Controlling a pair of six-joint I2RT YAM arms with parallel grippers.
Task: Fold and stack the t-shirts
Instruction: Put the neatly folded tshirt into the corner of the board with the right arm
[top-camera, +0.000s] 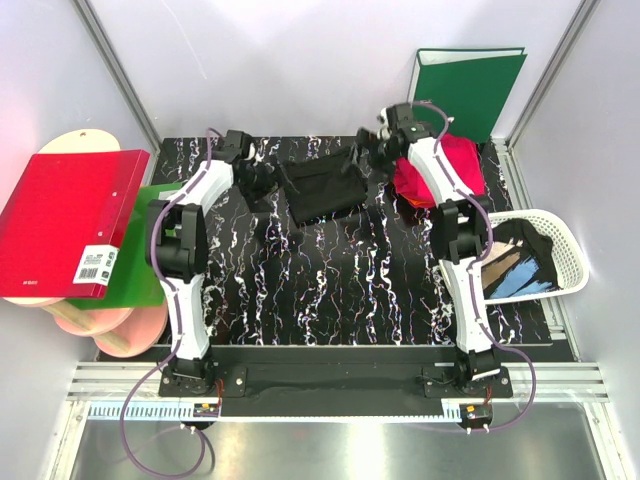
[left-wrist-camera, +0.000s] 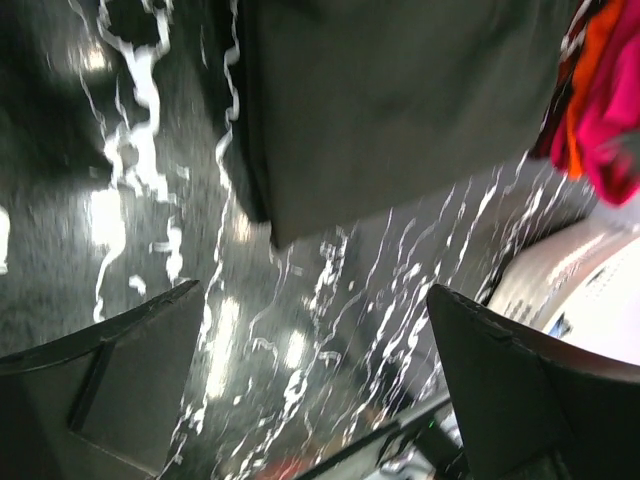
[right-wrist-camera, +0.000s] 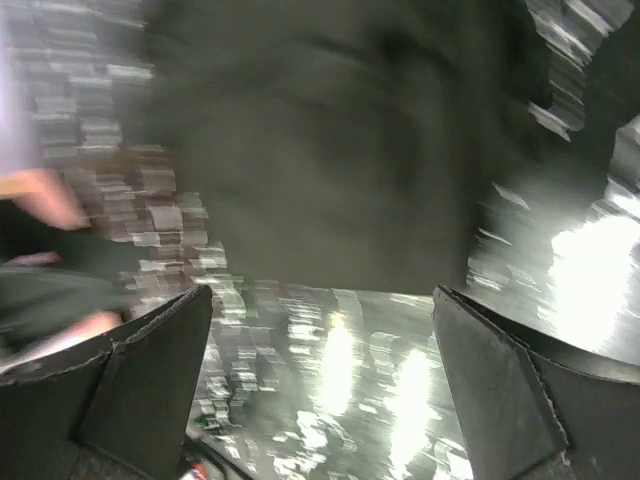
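The top camera looks down from above and behind the arms (top-camera: 185, 250) over the whole table (top-camera: 330, 300). Each wrist camera hangs close above it, looking past its own fingers (left-wrist-camera: 110, 390) at the black shirt (top-camera: 322, 190), shared by all three views.

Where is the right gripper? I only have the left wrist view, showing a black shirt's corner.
Observer: The right gripper hovers at the far right corner of the folded black t-shirt.
Operator: Is it holding cloth?
Observer: No, its wrist view shows open jaws with nothing between them.
Operator: Any shirts left to fold?
Observer: One black printed t-shirt lies in the white basket.
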